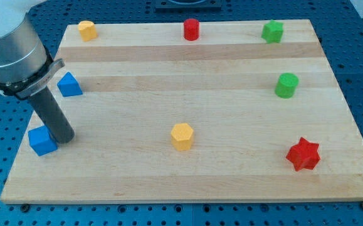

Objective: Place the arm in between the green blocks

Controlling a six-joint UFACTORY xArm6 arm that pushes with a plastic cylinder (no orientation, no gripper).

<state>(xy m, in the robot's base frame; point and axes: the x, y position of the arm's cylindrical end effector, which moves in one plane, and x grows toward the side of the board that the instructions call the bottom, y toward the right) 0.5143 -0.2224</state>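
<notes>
A green star block [272,31] lies at the view's top right of the wooden board [187,176]. A green cylinder block [286,85] lies below it near the right edge. My tip [64,137] rests on the board at the view's far left, touching the right side of a blue cube [42,140]. The tip is far to the left of both green blocks. A blue triangular block [69,84] lies above the tip, next to the rod.
A yellow block [88,30] lies at the top left, a red cylinder [191,29] at the top middle. A yellow hexagonal block [182,136] lies at lower centre. A red star [303,154] lies at the bottom right.
</notes>
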